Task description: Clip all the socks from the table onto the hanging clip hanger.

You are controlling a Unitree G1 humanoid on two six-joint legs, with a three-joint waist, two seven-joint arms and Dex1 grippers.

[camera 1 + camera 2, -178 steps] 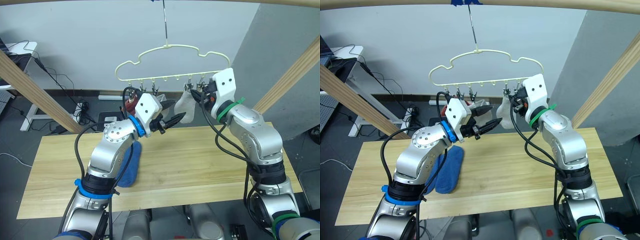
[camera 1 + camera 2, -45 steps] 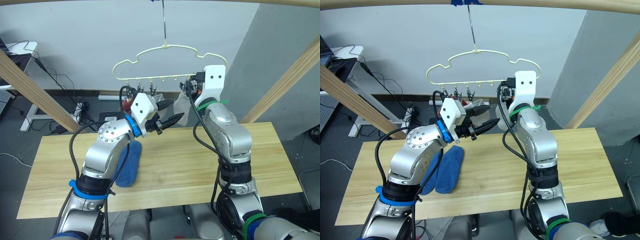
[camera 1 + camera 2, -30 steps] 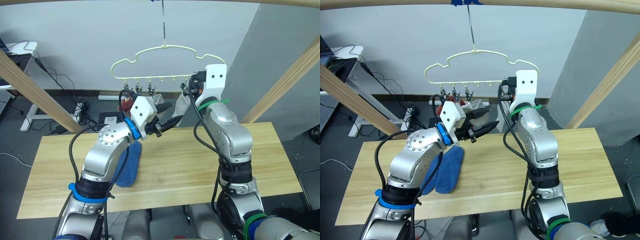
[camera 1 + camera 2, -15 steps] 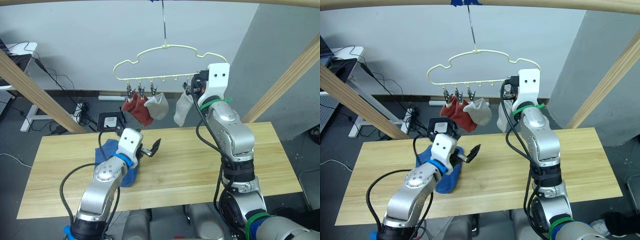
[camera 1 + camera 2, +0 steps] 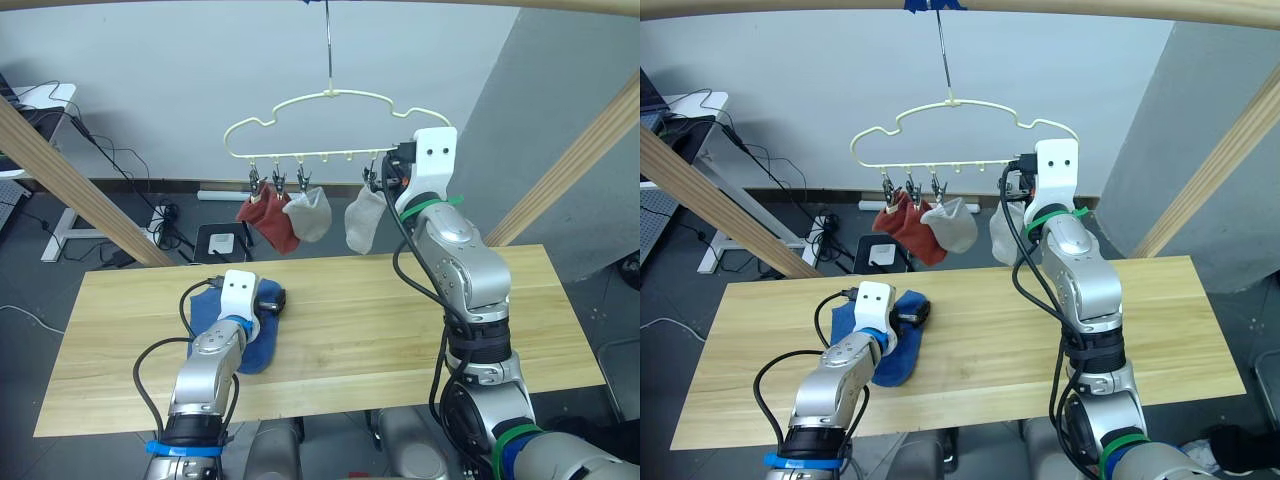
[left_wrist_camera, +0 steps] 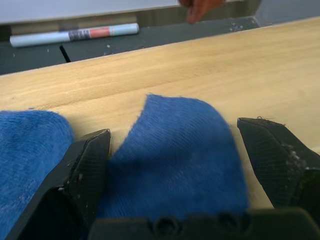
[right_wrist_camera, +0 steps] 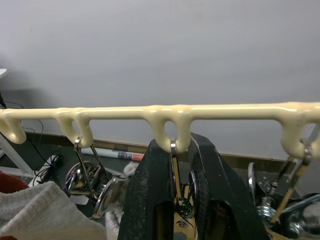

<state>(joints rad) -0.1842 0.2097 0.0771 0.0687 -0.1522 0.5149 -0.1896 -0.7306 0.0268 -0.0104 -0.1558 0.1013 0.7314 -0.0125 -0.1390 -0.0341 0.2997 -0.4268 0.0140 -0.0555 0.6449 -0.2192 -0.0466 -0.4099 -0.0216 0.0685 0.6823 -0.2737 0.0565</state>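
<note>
The left hand (image 6: 175, 165) is spread wide on the worktop (image 5: 400, 330), a flat blue sock (image 6: 175, 150) lying between its fingers, long axis pointing away from it. The right hand (image 7: 173, 200) is clenched on a metal clip (image 7: 173, 165) of the clip hanger (image 5: 330, 125).

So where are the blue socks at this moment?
The blue socks lie on the table, toward the robot's left side, with the open left gripper straddling one of them.

You have open table (image 5: 400, 330) to the right of the blue socks (image 5: 245, 335) — hanging socks (image 5: 300, 212) crowd the hanger's (image 5: 320, 130) left clips.
</note>
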